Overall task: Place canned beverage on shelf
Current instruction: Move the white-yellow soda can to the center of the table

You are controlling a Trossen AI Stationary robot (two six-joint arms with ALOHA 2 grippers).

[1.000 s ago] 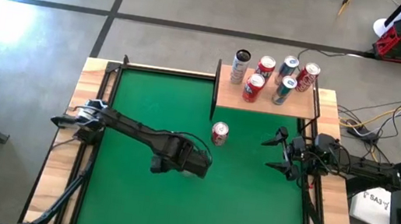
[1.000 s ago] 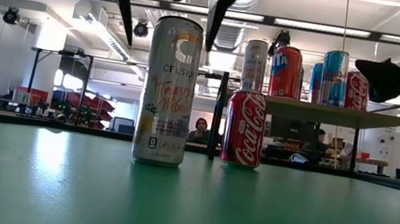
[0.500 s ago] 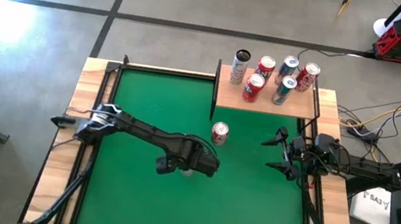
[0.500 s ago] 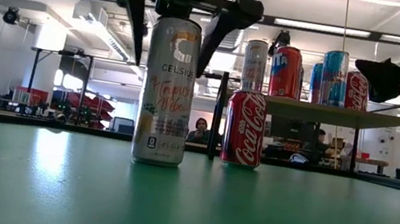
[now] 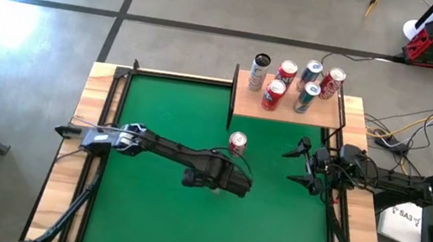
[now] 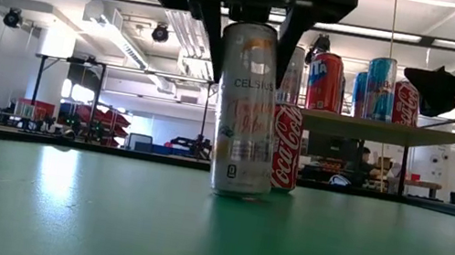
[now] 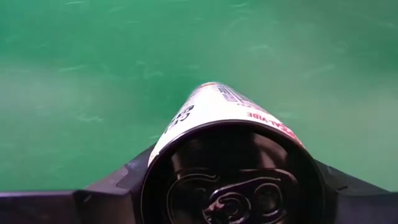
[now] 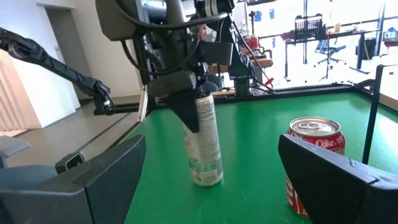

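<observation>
Left claw (image 6: 252, 34) clamped on tall pale can (image 6: 248, 113), mid-worktop beside cola can (image 5: 237, 143). Right claw (image 5: 302, 161) spread, idle near shelf (image 5: 286, 107). Step: transport. Next: set down on worktop, let go.

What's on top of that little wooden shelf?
Six cans stand on the shelf: red ones, blue ones and a tall silver one. In the low view, the can held by the left fingers covers part of them.

Two black jointed arms (image 5: 164, 147) with wedge-shaped dark fingers (image 8: 339, 171).
</observation>
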